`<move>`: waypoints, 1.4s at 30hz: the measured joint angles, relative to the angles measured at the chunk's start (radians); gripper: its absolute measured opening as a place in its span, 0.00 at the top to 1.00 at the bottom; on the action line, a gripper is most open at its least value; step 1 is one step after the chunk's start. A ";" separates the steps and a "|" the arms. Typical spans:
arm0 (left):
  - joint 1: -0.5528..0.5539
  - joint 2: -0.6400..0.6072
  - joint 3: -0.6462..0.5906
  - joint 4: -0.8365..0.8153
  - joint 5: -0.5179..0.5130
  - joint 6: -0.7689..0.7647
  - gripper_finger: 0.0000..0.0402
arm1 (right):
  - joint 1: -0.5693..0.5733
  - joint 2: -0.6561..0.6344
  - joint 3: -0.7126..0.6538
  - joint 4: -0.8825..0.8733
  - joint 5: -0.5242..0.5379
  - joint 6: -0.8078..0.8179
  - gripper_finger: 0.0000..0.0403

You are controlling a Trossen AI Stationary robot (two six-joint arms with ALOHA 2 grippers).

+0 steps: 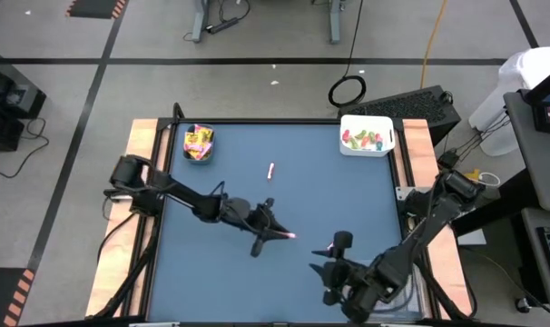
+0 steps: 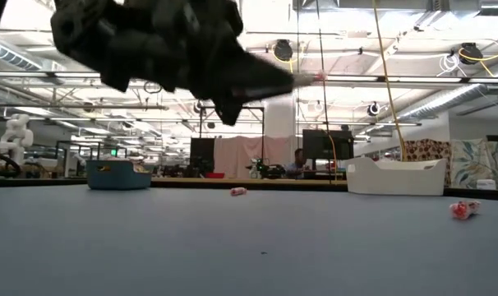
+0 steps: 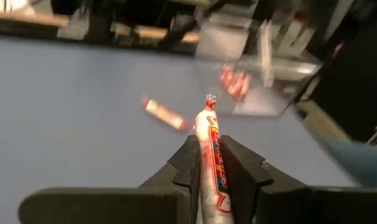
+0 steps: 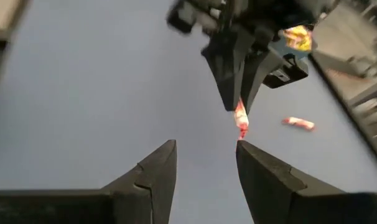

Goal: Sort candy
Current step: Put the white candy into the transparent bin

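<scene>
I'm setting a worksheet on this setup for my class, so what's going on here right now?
A two-armed robot is sorting candy. The left end effector is shut on a pink-white candy stick, lifted above the blue table. The right end effector waits open near the table's front. Another stick lies loose mid-table. One bin at the back holds yellow packets; a white bin holds green and red pieces.

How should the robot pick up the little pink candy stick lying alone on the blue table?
Probably from straight above, pinching the middle of the candy stick across its thin sides. It lies flat in the open, with nothing touching it, and its twisted ends look too floppy to hold.
</scene>
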 joint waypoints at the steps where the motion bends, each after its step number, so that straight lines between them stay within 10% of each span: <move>1: 0.000 -0.023 0.001 -0.008 0.005 -0.013 0.86 | -0.013 0.008 0.000 0.010 0.000 -0.038 0.61; 29: -0.001 -0.207 0.001 0.043 -0.064 -0.517 0.86 | -0.063 0.023 0.000 0.068 -0.006 0.098 0.61; 42: 0.001 -0.207 0.002 0.042 -0.069 -0.332 0.86 | -0.062 0.022 0.000 0.073 -0.006 0.113 0.61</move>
